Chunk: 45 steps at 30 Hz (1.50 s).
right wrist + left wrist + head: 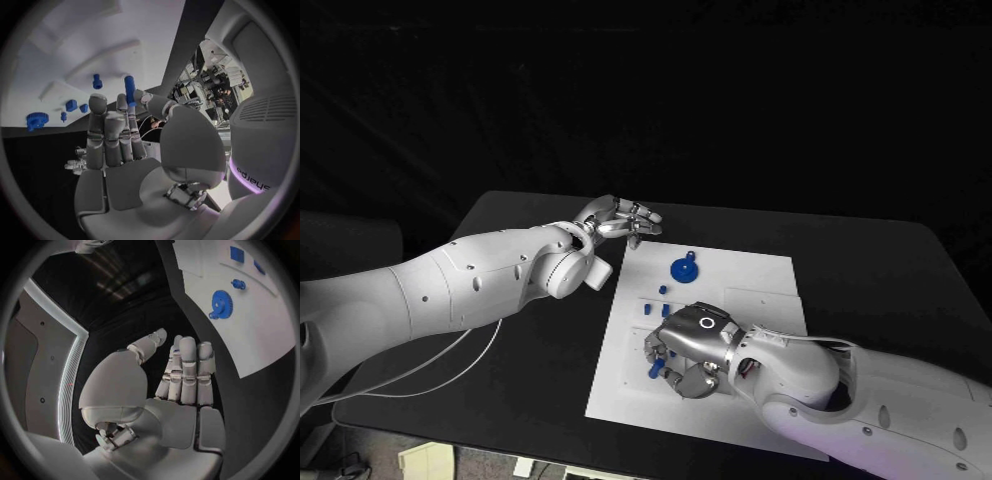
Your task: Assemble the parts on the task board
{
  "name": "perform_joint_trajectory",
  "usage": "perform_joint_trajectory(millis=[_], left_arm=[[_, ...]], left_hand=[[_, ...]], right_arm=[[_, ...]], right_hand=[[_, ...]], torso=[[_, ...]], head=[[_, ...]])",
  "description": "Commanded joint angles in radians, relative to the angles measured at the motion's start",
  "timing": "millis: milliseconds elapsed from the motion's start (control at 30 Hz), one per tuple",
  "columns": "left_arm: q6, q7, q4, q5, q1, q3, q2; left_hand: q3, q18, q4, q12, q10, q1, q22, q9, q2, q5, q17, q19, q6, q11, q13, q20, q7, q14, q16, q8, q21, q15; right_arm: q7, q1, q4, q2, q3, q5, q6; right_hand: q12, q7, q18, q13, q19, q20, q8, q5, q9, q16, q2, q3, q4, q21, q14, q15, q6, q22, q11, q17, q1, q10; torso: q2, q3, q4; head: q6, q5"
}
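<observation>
Nearest the robot, the right hand [692,350] hangs over the near half of the white board [747,275], at about six o'clock of the board's middle, and its fingers [128,122] lie pressed side by side; in the right wrist view a long blue peg [130,90] stands up at the fingertips beside the thumb, apparently pinched there, though the contact itself is hard to make out. A short blue pin [655,370] lies on the board just beside that hand, at its eight o'clock. Further out, a few small blue blocks [664,292] sit toward the middle of the board, and past them the blue gear [684,269] lies at roughly eleven o'clock, flat on the board. Farthest away, the left hand [620,219] hovers off the board's far left corner over the black table [516,380], fingers [187,365] straight and close together, holding nothing. By the look of it the work is at an early stage: most pieces lie loose and apart, with the peg, gear and blocks yet to be set in place. Open table runs along the board's left edge at nine o'clock, and the far right part of the board holds only a flat white plate, leaving room there for either arm.
</observation>
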<state>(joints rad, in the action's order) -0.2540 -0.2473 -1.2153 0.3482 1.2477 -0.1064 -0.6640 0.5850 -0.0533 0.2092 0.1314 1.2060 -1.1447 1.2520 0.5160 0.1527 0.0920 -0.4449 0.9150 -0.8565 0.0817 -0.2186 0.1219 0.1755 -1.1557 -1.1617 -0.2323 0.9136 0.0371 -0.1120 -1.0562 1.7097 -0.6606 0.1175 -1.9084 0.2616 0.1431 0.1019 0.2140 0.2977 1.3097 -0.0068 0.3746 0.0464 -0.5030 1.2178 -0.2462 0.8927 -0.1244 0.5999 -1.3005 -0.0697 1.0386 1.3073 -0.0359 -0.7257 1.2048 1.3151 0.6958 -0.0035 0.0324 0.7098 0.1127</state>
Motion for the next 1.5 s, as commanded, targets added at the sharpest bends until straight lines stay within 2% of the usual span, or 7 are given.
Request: perform_joint_trajectory(millis=[33,633,967,1300,1367,1500], left_arm=[[0.014,-0.004,-0.002,-0.006,0.000,0.001,0.001],[0.016,-0.003,-0.002,-0.006,0.000,0.001,0.000],[0.017,-0.003,-0.002,-0.006,0.000,0.001,0.001],[0.018,-0.001,-0.001,-0.006,0.000,0.001,0.000],[0.018,0.000,-0.001,-0.006,0.000,0.001,0.001],[0.019,0.000,-0.002,-0.006,0.000,0.001,0.003]], left_hand=[[-0.007,-0.044,0.000,0.000,-0.006,0.002,0.001,-0.001,-0.010,0.003,-0.002,-0.001,0.005,-0.002,0.002,0.009,0.002,-0.006,0.007,-0.004,-0.004,-0.003],[-0.007,-0.044,0.000,0.000,-0.007,0.003,0.001,-0.002,-0.011,0.003,-0.002,-0.001,0.006,-0.002,0.002,0.009,0.002,-0.006,0.007,-0.004,-0.004,-0.004],[-0.007,-0.044,0.000,0.000,-0.007,0.003,0.002,-0.002,-0.011,0.003,-0.002,-0.002,0.006,-0.002,0.002,0.009,0.002,-0.005,0.007,-0.004,-0.004,-0.004],[-0.007,-0.044,-0.001,0.001,-0.007,0.003,0.002,-0.002,-0.012,0.002,-0.003,-0.002,0.006,-0.002,0.002,0.009,0.002,-0.005,0.007,-0.005,-0.005,-0.004],[-0.007,-0.044,-0.001,0.001,-0.007,0.003,0.002,-0.002,-0.012,0.002,-0.003,-0.002,0.006,-0.002,0.002,0.009,0.002,-0.005,0.007,-0.005,-0.005,-0.004],[-0.007,-0.044,-0.001,0.001,-0.007,0.003,0.002,-0.002,-0.012,0.002,-0.003,-0.002,0.006,-0.002,0.002,0.009,0.001,-0.005,0.008,-0.005,-0.005,-0.004]], right_arm=[[0.003,0.002,-0.001,0.002,0.000,-0.026,-0.014],[-0.017,0.006,-0.017,0.018,0.005,-0.054,-0.024],[-0.032,0.006,-0.018,0.024,0.008,-0.078,-0.058],[-0.047,0.006,-0.016,0.033,0.009,-0.103,-0.057],[-0.048,0.006,-0.018,0.039,0.011,-0.103,-0.063],[-0.045,0.006,-0.023,0.051,0.026,-0.099,-0.071]], right_hand=[[0.003,-0.001,0.048,0.002,0.000,-0.004,0.003,0.002,-0.008,0.002,0.009,0.002,-0.006,0.005,0.005,-0.009,0.005,0.020,0.002,0.000,0.006,0.007],[0.002,-0.001,0.048,0.003,0.000,-0.004,0.003,0.002,-0.009,0.002,0.010,0.002,-0.008,0.005,0.005,-0.009,0.005,0.020,0.002,0.000,0.006,0.007],[0.002,-0.001,0.048,0.004,-0.001,-0.004,0.004,0.002,-0.010,0.002,0.009,0.002,-0.011,0.005,0.005,-0.009,0.005,0.020,0.002,0.000,0.006,0.006],[0.002,-0.002,0.048,0.006,-0.002,-0.003,0.004,0.002,-0.012,0.002,0.008,0.003,-0.013,0.006,0.005,-0.009,0.006,0.020,0.002,0.000,0.006,0.007],[0.002,-0.002,0.048,0.007,-0.002,-0.002,0.004,0.002,-0.012,0.002,0.008,0.003,-0.013,0.006,0.005,-0.009,0.006,0.020,0.002,0.000,0.005,0.007],[0.002,-0.002,0.048,0.008,-0.002,-0.001,0.004,0.002,-0.013,0.002,0.007,0.003,-0.013,0.006,0.006,-0.009,0.006,0.020,0.002,0.000,0.003,0.007]], torso=[[0.000,-0.0002,0.0005],[0.000,-0.0016,0.0007],[0.000,-0.0012,0.0005],[0.000,-0.0003,0.0003],[0.000,-0.0001,0.0002],[0.000,-0.0005,0.0000]], head=[[0.001,0.001],[0.004,0.000],[0.005,0.001],[0.006,0.001],[0.007,0.002],[0.007,0.001]])
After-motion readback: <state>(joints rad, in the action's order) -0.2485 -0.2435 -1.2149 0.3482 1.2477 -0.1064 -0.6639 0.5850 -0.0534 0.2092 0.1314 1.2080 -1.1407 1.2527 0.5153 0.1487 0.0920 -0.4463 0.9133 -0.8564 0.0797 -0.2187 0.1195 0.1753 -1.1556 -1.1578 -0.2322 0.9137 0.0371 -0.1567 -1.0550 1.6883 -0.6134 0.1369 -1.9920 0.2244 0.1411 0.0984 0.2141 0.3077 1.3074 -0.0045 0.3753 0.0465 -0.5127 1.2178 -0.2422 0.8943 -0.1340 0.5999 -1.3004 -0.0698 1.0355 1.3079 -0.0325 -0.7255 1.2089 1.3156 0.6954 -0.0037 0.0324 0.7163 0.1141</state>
